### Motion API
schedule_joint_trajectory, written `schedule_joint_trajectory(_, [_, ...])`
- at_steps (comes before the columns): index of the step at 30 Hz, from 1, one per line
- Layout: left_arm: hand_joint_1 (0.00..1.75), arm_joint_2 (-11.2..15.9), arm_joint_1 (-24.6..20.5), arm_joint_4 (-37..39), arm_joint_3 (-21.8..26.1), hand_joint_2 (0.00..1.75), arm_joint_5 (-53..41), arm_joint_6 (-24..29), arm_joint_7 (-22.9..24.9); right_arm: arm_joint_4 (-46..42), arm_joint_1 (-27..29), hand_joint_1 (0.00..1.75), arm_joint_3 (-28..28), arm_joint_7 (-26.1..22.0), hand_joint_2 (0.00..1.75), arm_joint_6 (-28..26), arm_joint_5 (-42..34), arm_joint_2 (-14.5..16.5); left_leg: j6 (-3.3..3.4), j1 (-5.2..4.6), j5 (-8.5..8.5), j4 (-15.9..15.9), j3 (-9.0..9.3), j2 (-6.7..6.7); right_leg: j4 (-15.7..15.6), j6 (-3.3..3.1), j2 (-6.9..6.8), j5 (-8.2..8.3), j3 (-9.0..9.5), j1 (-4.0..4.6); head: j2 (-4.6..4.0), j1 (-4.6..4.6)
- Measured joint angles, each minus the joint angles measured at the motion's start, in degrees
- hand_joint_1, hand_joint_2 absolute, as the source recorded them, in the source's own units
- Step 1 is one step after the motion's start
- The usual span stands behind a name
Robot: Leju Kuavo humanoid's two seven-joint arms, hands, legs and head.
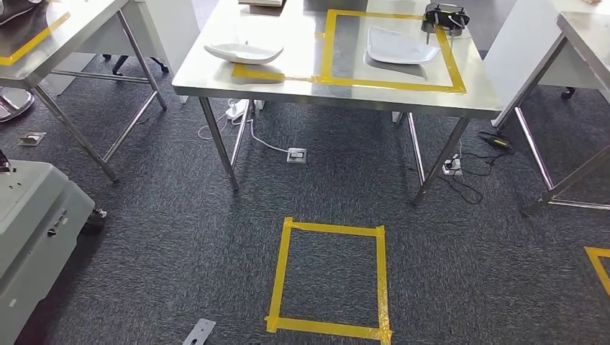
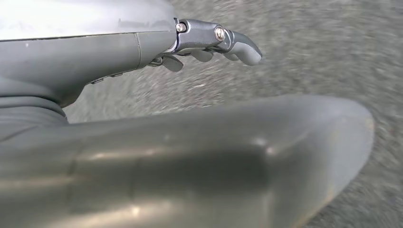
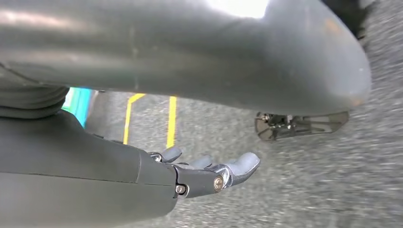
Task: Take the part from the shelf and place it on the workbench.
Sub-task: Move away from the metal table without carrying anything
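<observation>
Left hand (image 2: 209, 45): fingers apart, holding nothing, over carpet (image 2: 309, 42). Right hand (image 3: 209, 173): fingers spread, empty. White parts (image 1: 243, 52) (image 1: 400, 47) on table (image 1: 302, 80), well apart from fingers.

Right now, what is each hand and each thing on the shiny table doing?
left hand: empty, fingers apart, above the carpet.
right hand: empty, fingers apart, above the carpet.
white part: lying flat near the steel table's left front edge, partly over the tape.
second white part: flat inside the yellow tape square.
black device: at the square's far right corner.
</observation>
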Motion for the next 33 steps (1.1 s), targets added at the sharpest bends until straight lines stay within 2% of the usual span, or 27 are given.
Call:
schedule_joint_trajectory(1, [0.00, 0.27, 0.46, 0.08, 0.60, 0.00, 0.75, 0.33, 0.31, -0.01, -0.01, 0.00, 0.00, 0.52, 0.00, -0.19, 0.03, -0.10, -0.32, -0.01, 0.49, -0.06, -0.17, 0.04, -2.93, -0.38, 0.08, -0.51, 1.72, 0.28, 0.00, 0.02])
schedule_joint_trajectory(2, [0.00, 0.58, 0.94, 0.17, 1.22, 0.00, 1.30, 0.56, 0.69, -0.02, 0.01, 0.00, 0.00, 0.96, 0.00, -0.31, 0.08, -0.20, -0.69, 0.04, 1.00, -0.20, -0.24, 0.11, -4.48, -0.64, 0.11, -0.93, 2.36, 0.51, 0.01, 0.04])
schedule_joint_trajectory(4, [0.00, 1.39, 1.91, 0.38, 2.11, 0.00, 1.78, 0.79, 1.25, -0.01, 0.20, 0.00, 0.00, 1.49, 0.00, -0.36, 0.15, -0.32, -1.46, 0.22, 1.72, -0.45, -0.37, 0.13, -5.10, -1.12, -0.03, 0.00, 1.71, 0.52, 0.02, 0.13])
schedule_joint_trajectory(5, [0.00, 1.75, 2.32, 0.46, 2.38, 0.00, 1.87, 0.81, 1.42, -0.01, 0.30, 0.00, 0.00, 1.49, 0.00, -0.36, 0.14, -0.38, -1.76, 0.28, 0.92, 0.01, -0.76, 0.04, -5.33, -1.59, -0.17, 0.69, 1.28, 0.39, 0.02, 0.08])
schedule_joint_trajectory(7, [0.00, 2.38, 2.86, 0.58, 2.79, 0.00, 1.89, 0.71, 1.52, -0.02, 0.36, 0.00, 0.00, 0.99, 0.00, -0.38, 0.10, -0.50, -2.27, 0.43, -3.88, 4.01, -2.11, -0.19, -5.69, -2.31, -0.48, 2.22, -0.02, 0.13, 0.01, -0.02])
schedule_joint_trajectory(9, [0.00, 2.65, 2.97, 0.63, 2.97, 0.00, 1.77, 0.50, 1.43, -0.02, 0.34, 0.00, 0.00, 0.16, 0.00, -0.33, 0.13, -0.57, -2.73, 0.53, -9.07, 10.95, -3.49, -0.25, -5.56, -2.46, -0.61, 3.55, -1.74, 0.12, 0.01, -0.09])
schedule_joint_trajectory(10, [0.00, 2.71, 2.94, 0.64, 2.99, 0.00, 1.69, 0.37, 1.30, -0.02, 0.30, 0.00, 0.00, -0.24, 0.00, -0.27, 0.16, -0.58, -2.92, 0.57, -9.82, 13.68, -3.57, -0.24, -5.39, -2.38, -0.69, 4.17, -2.64, 0.11, 0.01, -0.10])
schedule_joint_trajectory(11, [0.00, 2.74, 2.90, 0.64, 2.99, 0.00, 1.59, 0.21, 1.10, -0.02, 0.23, 0.00, 0.00, -0.60, 0.00, -0.22, 0.18, -0.56, -3.05, 0.60, -9.19, 14.91, -2.89, -0.24, -5.14, -2.24, -0.76, 4.75, -3.63, 0.06, 0.00, -0.10])
schedule_joint_trajectory(12, [0.00, 2.74, 2.82, 0.64, 2.99, 0.00, 1.51, 0.07, 0.90, -0.02, 0.09, 0.00, 0.00, -0.93, 0.00, -0.17, 0.19, -0.54, -3.14, 0.66, -7.68, 14.15, -1.23, -0.23, -4.81, -2.05, -0.80, 5.29, -4.63, -0.02, 0.01, -0.11])
schedule_joint_trajectory(13, [0.00, 2.73, 2.67, 0.63, 2.99, 0.00, 1.43, -0.01, 0.75, -0.02, -0.11, 0.00, 0.00, -1.18, 0.00, -0.15, 0.19, -0.51, -3.19, 0.74, -6.18, 11.46, 1.37, -0.23, -4.41, -1.81, -0.82, 5.79, -5.50, -0.11, 0.01, -0.11])
schedule_joint_trajectory(14, [0.00, 2.69, 2.43, 0.60, 2.99, 0.00, 1.38, -0.05, 0.64, -0.03, -0.35, 0.00, 0.00, -1.36, 0.00, -0.12, 0.19, -0.48, -3.20, 0.76, -5.84, 7.36, 4.54, -0.25, -3.94, -1.49, -0.82, 6.23, -6.33, -0.13, 0.01, -0.15])
schedule_joint_trajectory(15, [0.00, 2.66, 2.17, 0.55, 2.99, 0.00, 1.33, -0.07, 0.57, -0.03, -0.59, 0.00, 0.00, -1.50, 0.44, -0.11, 0.19, -0.46, -2.97, 0.67, -6.19, 3.54, 7.31, -0.36, -3.51, -1.17, -0.79, 6.66, -6.90, -0.13, 0.01, -0.17])
schedule_joint_trajectory(16, [0.00, 2.60, 1.95, 0.51, 2.99, 0.00, 1.30, -0.11, 0.50, -0.04, -0.78, 0.00, 0.00, -1.60, 0.87, -0.11, 0.19, -0.45, -2.66, 0.58, -6.92, 0.64, 9.04, -0.48, -3.22, -0.85, -0.78, 7.09, -7.19, -0.09, 0.01, -0.17])
schedule_joint_trajectory(18, [0.00, 2.43, 1.70, 0.47, 2.99, 0.00, 1.04, -0.40, 0.05, -0.04, -1.11, 0.00, 0.00, -1.85, 1.75, -0.05, 0.20, -0.43, -1.63, 0.27, -7.38, -1.16, 9.54, -0.66, -3.21, -0.21, -0.73, 8.12, -7.41, -0.07, 0.02, -0.20])
schedule_joint_trajectory(19, [0.00, 2.26, 1.62, 0.48, 2.98, 0.00, 0.63, -0.73, -0.32, -0.04, -1.23, 0.00, 0.00, -2.02, 1.75, 0.02, 0.26, -0.42, -1.10, 0.32, -6.92, -1.24, 8.99, -0.57, -3.33, 0.13, -0.67, 8.52, -7.52, -0.14, 0.02, -0.27])
schedule_joint_trajectory(20, [0.00, 2.11, 1.46, 0.48, 2.93, 0.00, -0.09, -1.08, -0.71, -0.04, -1.37, 0.00, 0.01, -2.18, 1.75, 0.09, 0.37, -0.40, -0.53, 0.36, -6.34, -1.23, 8.45, -0.44, -3.07, 0.52, -0.54, 8.08, -7.87, -0.24, 0.01, -0.30])
schedule_joint_trajectory(21, [0.00, 1.92, 1.24, 0.48, 2.79, 0.00, -1.04, -1.39, -1.00, -0.04, -1.49, 0.00, 0.02, -2.26, 1.75, 0.15, 0.49, -0.35, 0.00, 0.44, -5.65, -1.33, 7.73, -0.30, -1.94, 0.92, -0.42, 6.47, -8.47, -0.34, 0.01, -0.28])
schedule_joint_trajectory(22, [0.00, 1.73, 0.96, 0.45, 2.51, 0.00, -2.12, -1.65, -1.18, -0.04, -1.64, 0.00, 0.04, -2.28, 1.75, 0.17, 0.62, -0.28, 0.39, 0.53, -4.89, -1.38, 6.88, -0.20, 0.31, 1.25, -0.32, 3.83, -9.29, -0.45, 0.01, -0.23])
schedule_joint_trajectory(24, [0.00, 1.32, 0.42, 0.40, 1.68, 0.00, -4.02, -1.91, -1.23, -0.04, -2.02, 0.00, 0.07, -2.05, 1.75, 0.01, 0.71, -0.13, 0.69, 0.47, -3.37, -1.29, 5.14, -0.16, 7.27, 1.73, -0.25, -1.94, -11.06, -0.54, 0.01, -0.10])
schedule_joint_trajectory(25, [0.00, 1.08, 0.24, 0.38, 1.20, 0.00, -4.74, -2.00, -1.22, -0.04, -2.18, 0.00, 0.07, -1.84, 1.75, -0.11, 0.72, -0.07, 0.66, 0.44, -2.63, -1.19, 4.23, -0.13, 10.47, 1.85, -0.24, -3.23, -11.46, -0.55, 0.01, -0.09])
schedule_joint_trajectory(26, [0.00, 0.89, 0.14, 0.38, 0.73, 0.00, -5.28, -2.06, -1.21, -0.04, -2.28, 0.00, 0.07, -1.56, 1.75, -0.28, 0.72, -0.04, 0.59, 0.42, -1.94, -1.05, 3.32, -0.09, 12.27, 1.86, -0.23, -3.13, -11.15, -0.55, 0.01, -0.08])
schedule_joint_trajectory(27, [0.00, 0.71, 0.09, 0.38, 0.31, 0.00, -5.66, -2.08, -1.21, -0.04, -2.30, 0.00, 0.07, -1.20, 1.75, -0.48, 0.72, -0.02, 0.49, 0.41, -1.28, -0.89, 2.34, -0.04, 12.07, 1.79, -0.22, -1.92, -9.81, -0.55, 0.01, -0.06])
schedule_joint_trajectory(28, [0.00, 0.59, 0.08, 0.38, -0.02, 0.00, -5.83, -2.07, -1.17, -0.04, -2.25, 0.00, 0.07, -0.85, 1.75, -0.69, 0.72, -0.01, 0.34, 0.41, -0.70, -0.75, 1.47, 0.00, 9.80, 1.60, -0.21, -0.30, -7.47, -0.54, 0.01, -0.05])
schedule_joint_trajectory(29, [0.00, 0.49, 0.07, 0.37, -0.25, 0.00, -5.87, -2.06, -1.09, -0.04, -2.17, 0.00, 0.07, -0.48, 1.75, -0.98, 0.71, -0.02, 0.16, 0.42, -0.17, -0.62, 0.78, 0.03, 5.88, 1.31, -0.15, 0.58, -4.39, -0.51, 0.01, -0.05])
schedule_joint_trajectory(31, [0.00, 0.43, 0.10, 0.34, -0.42, 0.00, -5.84, -1.97, -0.79, -0.04, -1.86, 0.00, 0.07, 0.24, 1.75, -1.61, 0.69, -0.02, -0.44, 0.40, 0.88, -0.62, 0.01, 0.08, -2.21, 0.59, 0.04, 0.18, 0.97, -0.18, 0.01, -0.10])
schedule_joint_trajectory(32, [0.00, 0.44, 0.11, 0.34, -0.44, 0.00, -5.80, -1.93, -0.61, -0.04, -1.64, 0.00, 0.07, 0.61, 1.75, -1.93, 0.69, -0.02, -0.80, 0.44, 1.43, -0.79, -0.09, 0.12, -4.53, 0.26, 0.13, -0.43, 2.24, 0.05, 0.01, -0.07])
schedule_joint_trajectory(33, [0.00, 0.46, 0.16, 0.35, -0.44, 0.00, -5.75, -1.90, -0.41, -0.04, -1.39, 0.00, 0.07, 1.03, 1.75, -2.23, 0.67, -0.02, -1.19, 0.48, 2.02, -1.06, -0.14, 0.14, -5.47, -0.05, 0.16, -0.49, 2.52, 0.26, 0.01, -0.04])
